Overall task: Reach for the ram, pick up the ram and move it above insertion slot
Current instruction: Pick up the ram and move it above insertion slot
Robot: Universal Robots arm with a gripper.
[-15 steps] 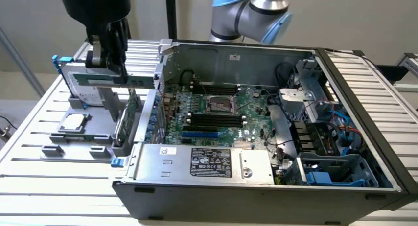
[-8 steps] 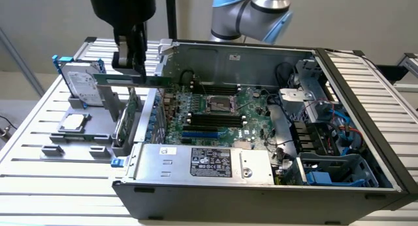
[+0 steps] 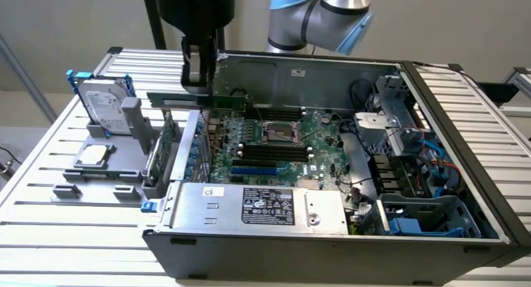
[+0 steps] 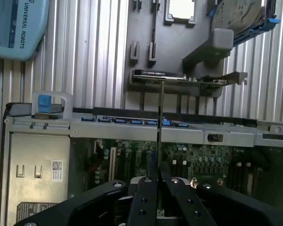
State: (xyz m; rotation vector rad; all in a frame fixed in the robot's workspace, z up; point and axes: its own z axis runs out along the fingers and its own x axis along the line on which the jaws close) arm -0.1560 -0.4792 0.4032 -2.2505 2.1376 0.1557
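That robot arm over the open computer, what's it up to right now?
The arm's gripper has its fingers clamped on the ram, a thin green stick held edge-on in the air. It hangs over the motherboard side of the open computer case, above the board and not in the black memory slots.

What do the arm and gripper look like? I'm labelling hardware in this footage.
The arm is silver-grey metal with light blue joint caps; one blue cap reads "UNIVERSAL ROBOTS". The gripper is matte black, with flat angular fingers dotted with small screws.
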